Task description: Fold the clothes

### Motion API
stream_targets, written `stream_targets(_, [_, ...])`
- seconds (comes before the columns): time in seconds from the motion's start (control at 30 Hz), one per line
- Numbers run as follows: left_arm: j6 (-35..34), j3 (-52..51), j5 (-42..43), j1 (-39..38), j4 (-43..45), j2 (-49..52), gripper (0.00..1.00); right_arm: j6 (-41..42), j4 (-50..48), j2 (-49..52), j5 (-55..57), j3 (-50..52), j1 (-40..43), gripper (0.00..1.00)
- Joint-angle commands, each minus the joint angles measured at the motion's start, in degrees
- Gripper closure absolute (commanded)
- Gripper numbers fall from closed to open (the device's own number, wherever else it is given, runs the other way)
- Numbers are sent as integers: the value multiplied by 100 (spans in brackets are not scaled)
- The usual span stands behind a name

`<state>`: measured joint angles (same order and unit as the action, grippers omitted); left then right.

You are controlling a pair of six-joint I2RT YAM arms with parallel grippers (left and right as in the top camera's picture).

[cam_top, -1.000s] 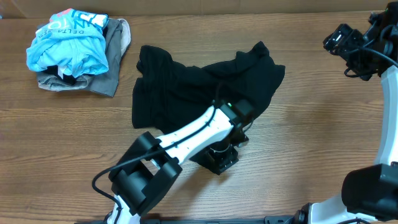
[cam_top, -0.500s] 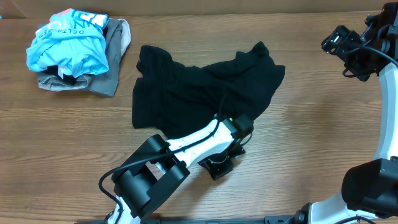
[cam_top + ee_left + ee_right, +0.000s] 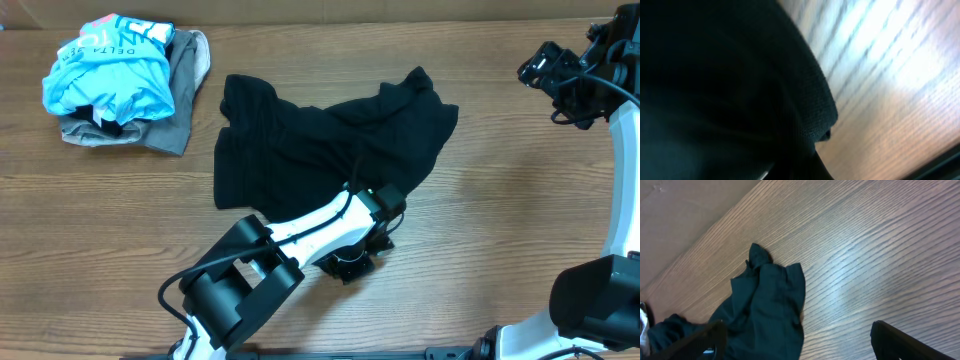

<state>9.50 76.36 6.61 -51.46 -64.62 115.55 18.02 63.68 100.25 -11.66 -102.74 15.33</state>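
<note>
A crumpled black garment [image 3: 320, 140] lies spread across the middle of the table. My left gripper [image 3: 352, 262] is down at the garment's near edge, shut on the black cloth. In the left wrist view the black fabric [image 3: 725, 85] fills most of the picture, and its hem runs down into the jaws at the bottom. My right gripper [image 3: 560, 70] hangs open high over the far right corner, well away from the cloth. Its wrist camera looks down on the garment's right end [image 3: 765, 310], with nothing between the dark fingertips [image 3: 900, 340].
A pile of clothes sits at the far left: a light blue printed shirt [image 3: 110, 65] on top of a grey garment [image 3: 185, 85]. Bare wood table [image 3: 520, 200] shows to the right of the black garment. The left arm's white link [image 3: 300, 225] slants over the front.
My left gripper dropped toward the table's front edge and closed on the black garment's near edge. The right arm has barely moved.
</note>
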Motion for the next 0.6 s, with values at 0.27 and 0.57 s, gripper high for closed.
stream_targets(0.27, [-76, 2789, 24, 898, -1934, -328, 96, -20, -146, 610, -2, -7, -376, 9])
stream_targets(0.57, [-216, 4148, -90, 1565, -2809, -638, 96, -15, -706, 1488, -286, -7, -997, 17])
